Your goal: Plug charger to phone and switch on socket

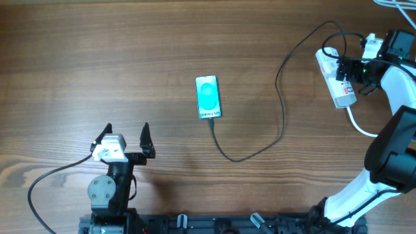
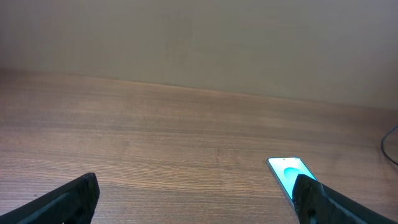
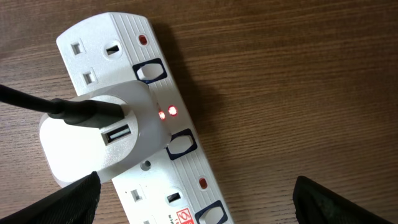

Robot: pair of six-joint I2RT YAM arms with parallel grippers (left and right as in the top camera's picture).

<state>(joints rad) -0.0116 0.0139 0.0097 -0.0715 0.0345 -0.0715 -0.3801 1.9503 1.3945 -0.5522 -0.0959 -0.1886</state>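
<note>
The phone (image 1: 208, 97) lies mid-table with its cyan screen lit; it also shows in the left wrist view (image 2: 287, 175). The black charger cable (image 1: 281, 97) runs from the phone's near end in a loop to the white adapter (image 3: 99, 140), which sits plugged into the white socket strip (image 1: 335, 81). In the right wrist view the socket strip (image 3: 186, 168) shows two red lights glowing beside the adapter. My right gripper (image 3: 196, 199) is open, hovering just above the strip. My left gripper (image 1: 127, 138) is open and empty at the near left, also seen in its own view (image 2: 196, 199).
A thick white cord (image 1: 361, 123) leaves the strip toward the table's right edge. More white cords (image 1: 396, 5) lie at the far right corner. A black cable (image 1: 45, 182) trails from the left arm. A grey wall backs the table.
</note>
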